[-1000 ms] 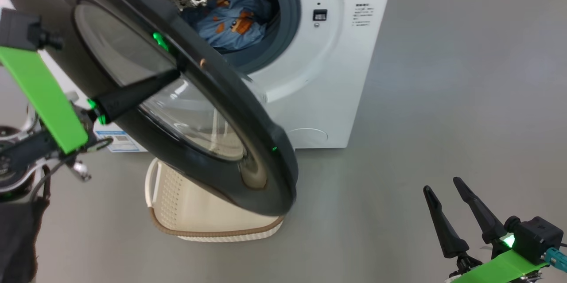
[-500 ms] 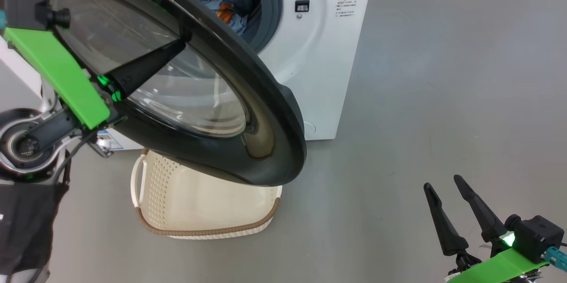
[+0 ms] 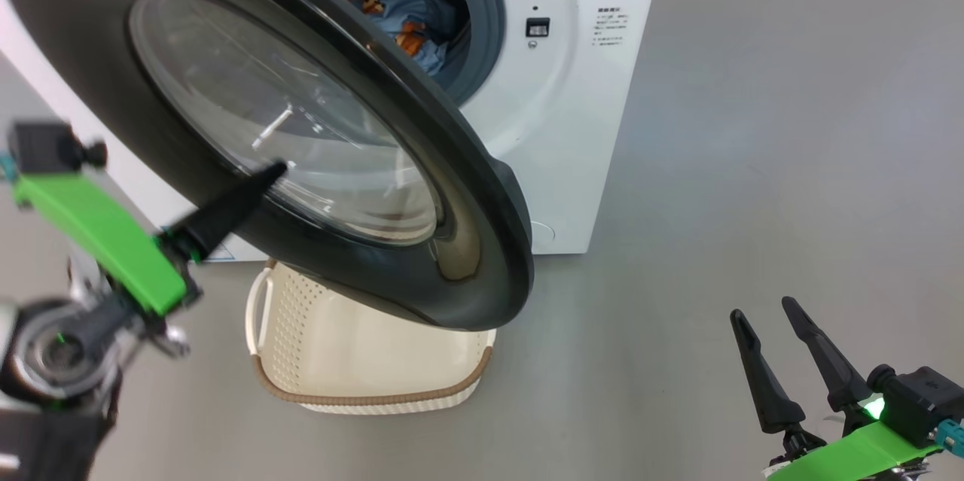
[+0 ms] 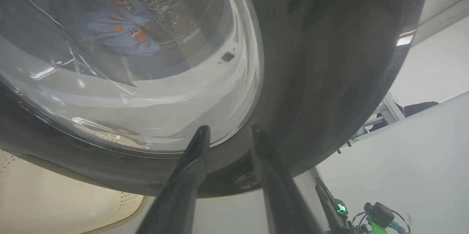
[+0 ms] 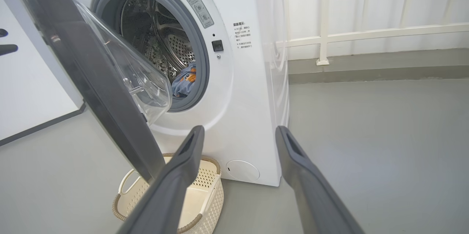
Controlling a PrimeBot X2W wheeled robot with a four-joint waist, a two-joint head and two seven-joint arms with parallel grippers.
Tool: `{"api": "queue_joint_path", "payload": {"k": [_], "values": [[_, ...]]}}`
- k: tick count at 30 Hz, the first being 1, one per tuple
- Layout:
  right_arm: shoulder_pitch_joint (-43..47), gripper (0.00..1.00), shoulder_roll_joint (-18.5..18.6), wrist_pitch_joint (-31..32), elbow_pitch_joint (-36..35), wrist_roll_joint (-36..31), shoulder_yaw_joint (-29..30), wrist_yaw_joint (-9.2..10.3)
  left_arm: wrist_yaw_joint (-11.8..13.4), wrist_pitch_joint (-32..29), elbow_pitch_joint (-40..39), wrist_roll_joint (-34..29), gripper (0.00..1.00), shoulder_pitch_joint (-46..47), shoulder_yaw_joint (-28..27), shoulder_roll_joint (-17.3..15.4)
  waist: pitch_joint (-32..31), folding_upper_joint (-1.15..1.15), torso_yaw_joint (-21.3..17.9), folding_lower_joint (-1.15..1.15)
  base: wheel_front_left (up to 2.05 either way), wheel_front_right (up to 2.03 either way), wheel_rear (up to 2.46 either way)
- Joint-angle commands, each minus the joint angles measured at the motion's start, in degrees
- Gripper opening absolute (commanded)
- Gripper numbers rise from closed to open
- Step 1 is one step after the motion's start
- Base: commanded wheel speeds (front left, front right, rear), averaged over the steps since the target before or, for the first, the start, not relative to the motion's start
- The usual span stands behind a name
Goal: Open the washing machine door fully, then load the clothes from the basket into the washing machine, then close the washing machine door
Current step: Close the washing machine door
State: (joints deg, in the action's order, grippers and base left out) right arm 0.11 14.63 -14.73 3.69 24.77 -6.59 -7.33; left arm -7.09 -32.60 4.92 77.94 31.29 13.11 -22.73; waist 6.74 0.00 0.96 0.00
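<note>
Door [image 3: 467, 240] hangs part-open above basket [image 3: 361, 368] on the floor. Clothes [image 3: 410, 22] lie in the drum and the basket looks empty, so this is likely the closing step. Left end effector [image 4: 229, 131] points at the door's outer face by the glass edge, narrowly parted, holding nothing. Probably placed to push; contact unclear. Right end effector [image 3: 762, 307] wide, empty, parked low, clear of the door. Left wrist view gives the finger gap and the clothes through glass. Right wrist view gives the side-on gap between door and machine [image 5: 249, 98].
</note>
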Motion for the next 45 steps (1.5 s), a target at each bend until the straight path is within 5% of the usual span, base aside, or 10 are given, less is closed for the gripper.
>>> {"api": "queue_joint_path", "payload": {"k": [1, 3, 17, 30, 36, 45], "values": [[0.4, 1.0, 1.0, -0.3, -1.4, -0.5, -0.8, -0.16, -0.4, 1.6, -1.8, -0.9, 0.73, -0.6, -1.6, -3.5, -0.5, 0.0, 0.6, 0.0, 0.0, 0.0, 0.0], [0.6, 1.0, 1.2, -0.3, -1.4, -0.5, -0.6, -0.16, -0.4, 3.9, -1.7, -2.5, 1.0, -3.0, -0.6, -4.4, -0.8, 0.0, 0.8, 0.0, 0.0, 0.0, 0.0], [2.5, 1.0, 2.4, -0.3, -1.7, -0.6, 0.6, -0.16, -0.4, 22.5, 0.6, -5.8, 1.0, -17.1, 3.4, -8.2, -2.3, 0.0, 0.7, 0.0, 0.0, 0.0, 0.0], [4.2, 1.0, 3.4, -0.3, -1.9, -0.6, 2.7, -0.16, -0.4, 43.6, 6.3, -8.1, 1.0, -25.1, 9.3, -8.2, -2.6, 0.0, -1.9, 0.0, 0.0, 0.0, 0.0], [4.6, 1.0, 3.6, -0.3, -1.9, -0.7, 2.7, -0.16, -0.4, 47.4, 12.3, -14.0, 1.0, -26.8, 8.3, -6.2, -3.4, 0.0, -3.9, 0.0, 0.0, 0.0, 0.0], [4.9, 1.0, 3.9, -0.3, -2.0, -0.7, 3.8, -0.16, -0.4, 47.6, 13.3, -31.3, 1.0, -30.9, -4.2, 2.4, -3.7, 0.0, -5.4, 0.0, 0.0, 0.0, 0.0]]}}
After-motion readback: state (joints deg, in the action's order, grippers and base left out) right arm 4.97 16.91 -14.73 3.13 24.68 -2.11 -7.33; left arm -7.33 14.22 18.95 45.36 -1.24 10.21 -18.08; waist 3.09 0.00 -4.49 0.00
